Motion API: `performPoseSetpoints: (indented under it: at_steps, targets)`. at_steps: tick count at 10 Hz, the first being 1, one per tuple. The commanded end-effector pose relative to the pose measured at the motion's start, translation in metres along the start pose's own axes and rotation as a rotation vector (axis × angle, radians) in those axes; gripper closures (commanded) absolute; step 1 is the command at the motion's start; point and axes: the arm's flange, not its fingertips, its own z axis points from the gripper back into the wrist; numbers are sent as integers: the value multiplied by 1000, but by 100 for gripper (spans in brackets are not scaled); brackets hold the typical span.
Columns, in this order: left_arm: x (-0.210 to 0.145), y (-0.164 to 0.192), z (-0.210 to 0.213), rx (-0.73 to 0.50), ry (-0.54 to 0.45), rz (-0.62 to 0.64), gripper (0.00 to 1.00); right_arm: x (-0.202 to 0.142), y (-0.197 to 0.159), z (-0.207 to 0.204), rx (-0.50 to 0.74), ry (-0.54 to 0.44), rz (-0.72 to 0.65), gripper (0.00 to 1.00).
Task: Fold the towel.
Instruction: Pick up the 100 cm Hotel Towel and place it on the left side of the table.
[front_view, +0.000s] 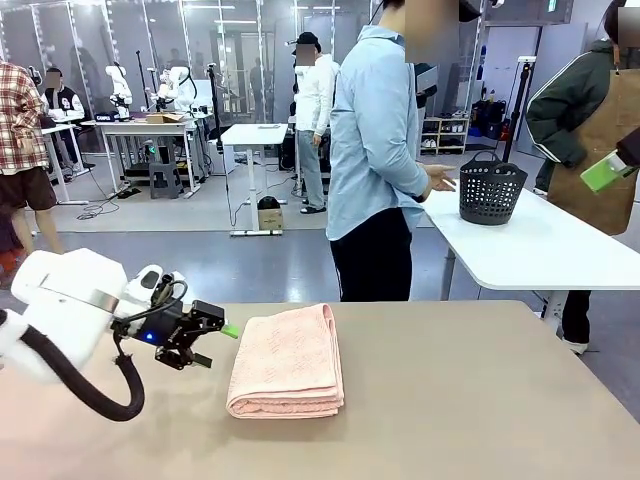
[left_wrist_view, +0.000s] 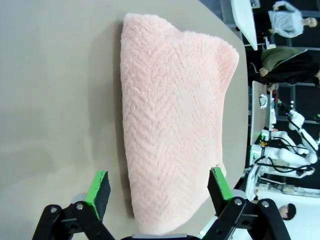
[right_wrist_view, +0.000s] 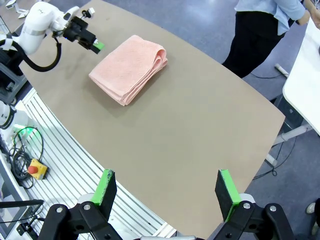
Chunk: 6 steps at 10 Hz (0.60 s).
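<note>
The towel (front_view: 287, 362) lies folded in a thick pad on the table (front_view: 480, 400), a little left of centre. At its nine o'clock hangs the left gripper (front_view: 215, 345), jaws wide and empty, just beside the cloth without touching. The right gripper (right_wrist_view: 167, 187) hovers high over the table, wide too, holding nothing.

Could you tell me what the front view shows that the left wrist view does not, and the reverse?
Front only: the left arm's white body, a person standing across the table, and a dark basket on a white table behind. Left wrist only: the left gripper's green pads either side of the towel's near end, and the zigzag weave up close. Both: the folded pink towel lying flat on the table.
</note>
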Motion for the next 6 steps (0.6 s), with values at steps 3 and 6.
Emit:
performPoseSetpoints:
  at_steps: [3,6]
  targets:
    - [9,22,-44,-86,-14,-26,0,0,0,-1,-10,3,-17,0]
    - [5,26,-54,-157,-15,3,0,0,0,-1,-10,3,-17,0]
